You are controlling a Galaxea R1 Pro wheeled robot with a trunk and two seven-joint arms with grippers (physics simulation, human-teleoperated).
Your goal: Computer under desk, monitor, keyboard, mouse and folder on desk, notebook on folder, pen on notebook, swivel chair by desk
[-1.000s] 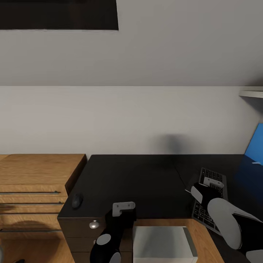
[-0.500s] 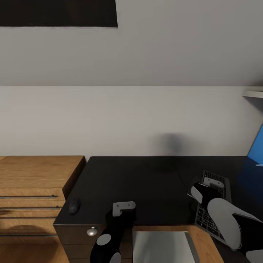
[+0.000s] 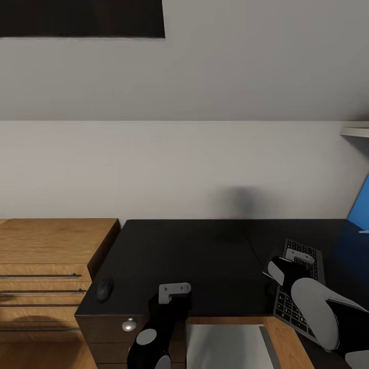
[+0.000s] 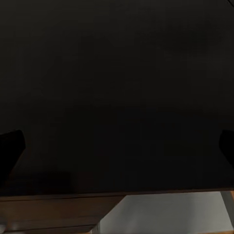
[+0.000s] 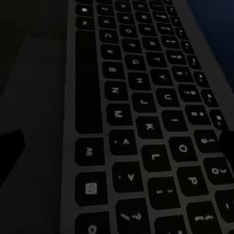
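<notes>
Since a second ago our view has swung slightly, sliding the whole scene a little, while both arms sit much as they did over the half-second just past. We find the keyboard [image 3: 299, 283] lying on the black tabletop [image 3: 195, 256] at our right, angled toward the near edge, with the right hand [image 3: 299, 254] hovering just above its keys; in the right wrist view the keyboard [image 5: 146, 122] fills the frame between dark fingertips spread wide, holding nothing. The mouse [image 3: 104, 288] rests well apart at the tabletop's near left corner. Our left hand [image 3: 174, 290] hangs over the front edge, fingers likewise apart and empty. The computer [image 3: 230, 346] sits below. We judge the keyboard step in hand: next, lowering onto its frame and closing squarely, since a slim board offers little edge to grip.
</notes>
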